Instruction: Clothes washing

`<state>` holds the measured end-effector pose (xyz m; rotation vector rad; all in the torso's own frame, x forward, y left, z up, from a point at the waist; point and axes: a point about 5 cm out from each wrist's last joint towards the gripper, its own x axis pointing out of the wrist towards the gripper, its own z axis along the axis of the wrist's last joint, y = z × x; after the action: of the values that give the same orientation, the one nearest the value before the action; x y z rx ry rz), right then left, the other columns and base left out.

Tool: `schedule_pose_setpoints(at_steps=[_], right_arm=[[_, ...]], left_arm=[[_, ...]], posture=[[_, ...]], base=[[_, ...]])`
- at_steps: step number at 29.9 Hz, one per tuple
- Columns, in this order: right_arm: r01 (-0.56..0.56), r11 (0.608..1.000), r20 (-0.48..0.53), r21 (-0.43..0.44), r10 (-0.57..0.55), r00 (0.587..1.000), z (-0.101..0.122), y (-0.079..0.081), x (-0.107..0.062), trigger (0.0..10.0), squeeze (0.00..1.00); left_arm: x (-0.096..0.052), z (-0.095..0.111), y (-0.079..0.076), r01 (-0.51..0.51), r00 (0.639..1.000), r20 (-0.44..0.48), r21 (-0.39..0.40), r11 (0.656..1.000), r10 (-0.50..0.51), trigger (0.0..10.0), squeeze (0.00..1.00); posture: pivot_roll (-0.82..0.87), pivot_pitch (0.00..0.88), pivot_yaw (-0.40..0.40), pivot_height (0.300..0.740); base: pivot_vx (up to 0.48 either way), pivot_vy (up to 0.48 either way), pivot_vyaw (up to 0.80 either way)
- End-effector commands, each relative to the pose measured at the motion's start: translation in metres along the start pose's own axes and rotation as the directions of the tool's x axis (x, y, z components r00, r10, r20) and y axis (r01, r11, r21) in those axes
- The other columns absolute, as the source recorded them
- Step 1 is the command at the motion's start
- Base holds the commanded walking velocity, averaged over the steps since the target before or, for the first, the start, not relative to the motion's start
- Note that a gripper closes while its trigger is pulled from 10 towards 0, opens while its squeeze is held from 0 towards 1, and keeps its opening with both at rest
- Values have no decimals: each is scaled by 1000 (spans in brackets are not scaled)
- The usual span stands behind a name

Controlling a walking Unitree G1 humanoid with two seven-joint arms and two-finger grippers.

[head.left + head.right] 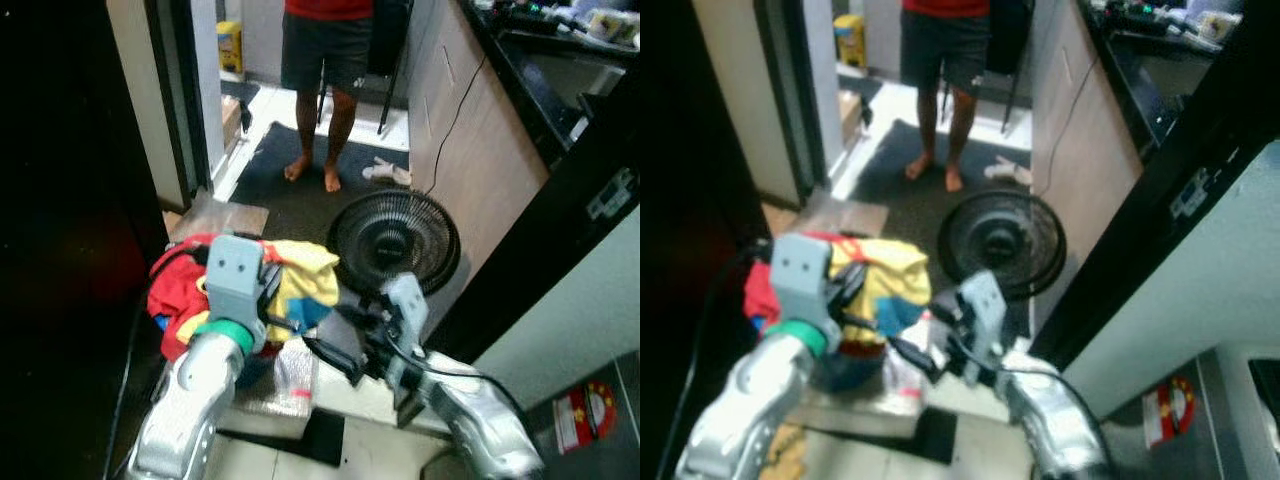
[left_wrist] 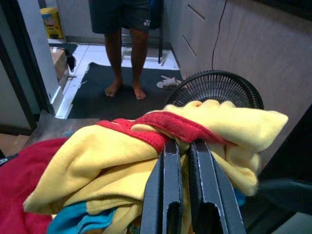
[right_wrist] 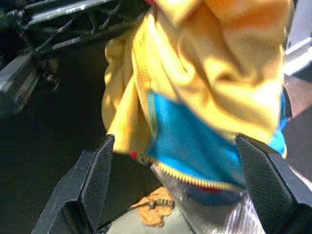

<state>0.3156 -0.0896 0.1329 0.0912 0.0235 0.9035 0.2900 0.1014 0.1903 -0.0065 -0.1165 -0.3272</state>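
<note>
A bundle of clothes (image 1: 305, 275), yellow with red and blue pieces, hangs in front of me. In the left wrist view, my left gripper (image 2: 184, 145) is shut on a yellow and red fold of the bundle (image 2: 214, 122). My left wrist sits over the bundle's near side in the eye views. My right gripper (image 1: 325, 332) is open just right of and below the clothes. Its wrist view shows both fingers (image 3: 95, 180) spread wide, with the yellow and blue cloth (image 3: 209, 87) hanging between and beyond them, not pinched.
A black floor fan (image 1: 393, 240) stands just beyond the bundle. A person (image 1: 325, 60) stands barefoot on a dark mat (image 1: 290, 190) in the passage ahead. Wooden cabinets (image 1: 470, 140) line the right; a dark door (image 1: 60, 250) is at the left. A silvery bag (image 1: 290, 385) lies below.
</note>
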Motion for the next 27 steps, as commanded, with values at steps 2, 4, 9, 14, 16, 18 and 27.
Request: schedule_pose_setpoints(at_steps=[2,4,9,14,16,18,27], right_arm=[[89,996,11,-27,-89,996,3,-9,9,10000,1000],[88,996,34,-11,-87,996,7,-7,14,10000,1000],[84,996,65,29,-86,994,11,-3,17,10000,1000],[108,990,78,87,-115,990,-1,4,11,10000,1000],[108,990,78,87,-115,990,-1,4,11,10000,1000],[141,984,93,113,-152,984,-8,8,10,10000,1000],[164,973,154,164,-189,970,-5,9,19,10000,1000]], left_arm=[[3,3,-1,8,1000,8,-2,1000,-8,10000,0],[5,3,0,5,1000,6,-3,1000,-5,10000,0],[9,3,-1,14,1000,4,3,1000,-14,10000,0],[19,2,-9,72,997,-3,19,997,-72,10000,0],[19,2,-9,72,997,-3,19,997,-72,10000,0],[24,4,-12,114,993,-9,26,993,-114,10000,0],[30,4,-16,168,986,-28,34,985,-167,10000,0]], posture=[[87,49,-50,740],[82,48,-37,740],[71,49,-18,740],[30,44,33,740],[30,44,33,740],[8,44,85,740],[-4,62,122,740]], base=[[0,0,0],[0,0,0],[0,0,0],[0,0,0],[0,0,0],[0,0,0],[0,0,0]])
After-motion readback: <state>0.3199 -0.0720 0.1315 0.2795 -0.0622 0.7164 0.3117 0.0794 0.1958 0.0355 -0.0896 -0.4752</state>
